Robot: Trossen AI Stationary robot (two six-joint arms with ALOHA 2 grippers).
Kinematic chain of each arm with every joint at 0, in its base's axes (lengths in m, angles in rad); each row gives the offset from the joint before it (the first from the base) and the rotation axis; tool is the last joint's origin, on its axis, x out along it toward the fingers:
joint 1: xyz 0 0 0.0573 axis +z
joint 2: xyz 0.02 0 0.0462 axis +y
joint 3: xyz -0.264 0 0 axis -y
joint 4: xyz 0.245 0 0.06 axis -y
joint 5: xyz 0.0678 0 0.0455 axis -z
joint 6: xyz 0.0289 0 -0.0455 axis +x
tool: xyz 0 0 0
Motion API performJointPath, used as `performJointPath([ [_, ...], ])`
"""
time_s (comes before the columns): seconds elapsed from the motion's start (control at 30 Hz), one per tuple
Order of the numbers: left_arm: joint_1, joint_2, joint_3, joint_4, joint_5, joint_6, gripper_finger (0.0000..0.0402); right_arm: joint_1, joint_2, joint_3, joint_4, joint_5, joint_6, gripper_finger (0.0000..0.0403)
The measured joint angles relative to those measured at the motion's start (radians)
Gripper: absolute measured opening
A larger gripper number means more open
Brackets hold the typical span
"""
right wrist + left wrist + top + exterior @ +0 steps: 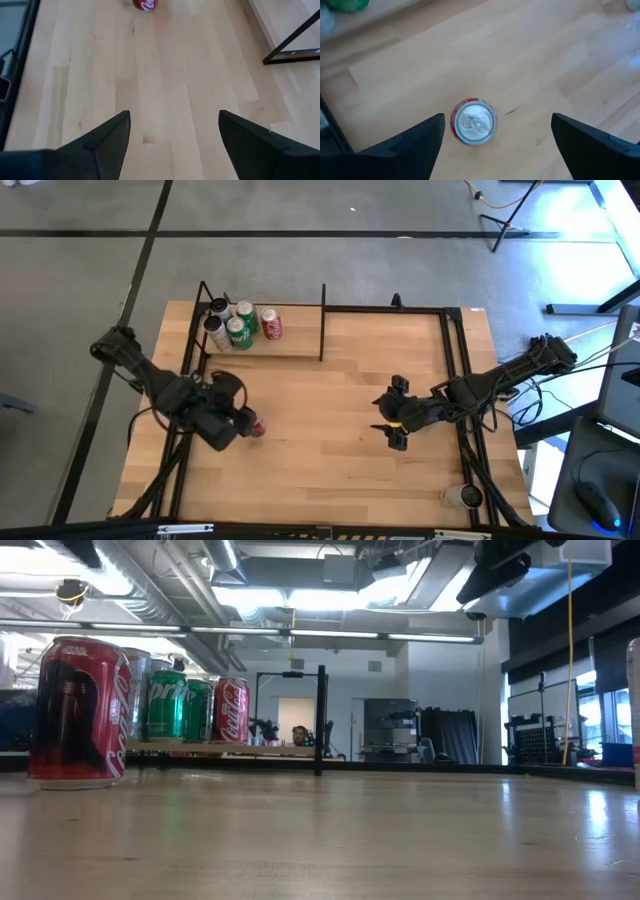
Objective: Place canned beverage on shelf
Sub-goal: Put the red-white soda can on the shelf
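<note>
Red cola can point(77, 712) sits closest in the low view, upright on the wooden surface point(330, 480), not on the shelf yet. Left wrist view looks straight down on its silver lid point(475, 122), with the left hand point(497, 145) above it, fingers point(415, 142) spread wide to either side and not touching. No grip yet. High view has the left hand point(225, 425) over the surface's left part, can point(257, 427) peeking out beside it.

Right hand point(393, 426) hangs over the mid-right surface, fingers apart, nothing between them, waiting; its wrist view catches the red can point(145, 4) far off.

Farther back, the shelf point(290, 345) at the far-left edge already carries a cluster: a red can point(271, 325), two green cans point(241, 326), and silver-topped ones point(217, 320) at its left end. Right part of the board is bare.

Progress judgement: several cans look shelved, one is left on the surface. Remaining: close on it, lift, carry to the shelf, set down, release.
</note>
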Motion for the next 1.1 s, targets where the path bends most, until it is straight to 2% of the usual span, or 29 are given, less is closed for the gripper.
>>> performJointPath([
  [0.17, -0.018, -0.001, -0.014, 0.005, 0.005, -0.032, 0.0352, 0.000, 0.000, 0.000, -0.017, 0.000, -0.025, 0.0287],
  [0.5, 0.031, -0.001, -0.018, 0.013, 0.002, -0.029, 0.0353, 0.000, 0.000, 0.000, -0.026, -0.019, -0.032, 0.0287],
  [0.73, 0.107, -0.001, -0.018, 0.003, 0.094, 0.014, 0.0395, 0.000, 0.000, 0.000, -0.026, -0.019, -0.036, 0.0287],
  [0.97, 0.146, -0.001, -0.018, 0.044, 0.158, 0.024, 0.0393, 0.000, 0.000, 0.000, -0.040, -0.018, -0.037, 0.0287],
  [1.1, 0.149, 0.004, -0.018, 0.108, 0.134, 0.045, 0.0394, 0.000, 0.000, 0.000, -0.050, -0.018, -0.038, 0.0287],
])
